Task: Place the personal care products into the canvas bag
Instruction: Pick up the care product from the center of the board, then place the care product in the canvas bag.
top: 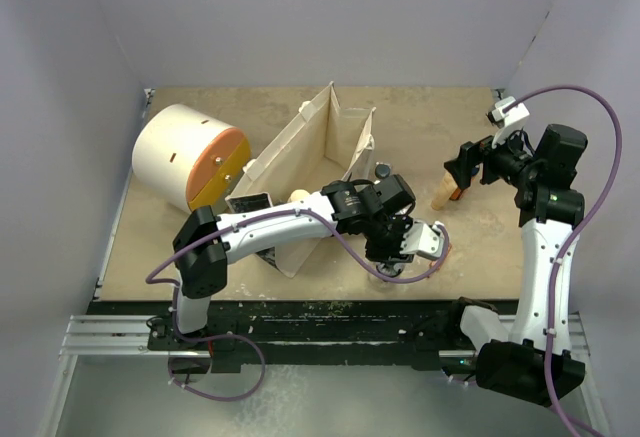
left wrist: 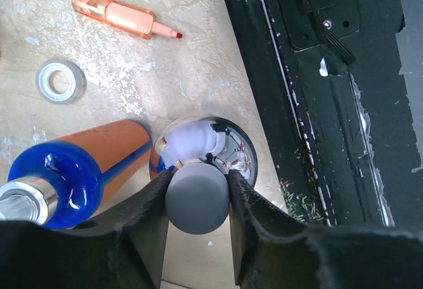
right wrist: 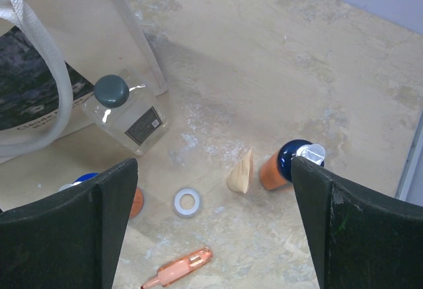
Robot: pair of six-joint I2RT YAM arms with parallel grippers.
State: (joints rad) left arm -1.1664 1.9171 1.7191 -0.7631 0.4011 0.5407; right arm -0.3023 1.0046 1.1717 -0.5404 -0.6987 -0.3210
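Note:
My left gripper is shut on the dark grey round cap of a shiny clear bottle near the table's front edge; in the top view the gripper is right of the canvas bag. An orange bottle with a blue top stands beside it. My right gripper is open and empty above a beige tapered bottle and another orange bottle with a blue top. A clear bottle with a dark cap stands by the bag.
A big white drum with an orange end lies at the back left. A white ring and a peach pen-like tube lie on the table. The black rail runs along the front edge. Grey walls enclose the table.

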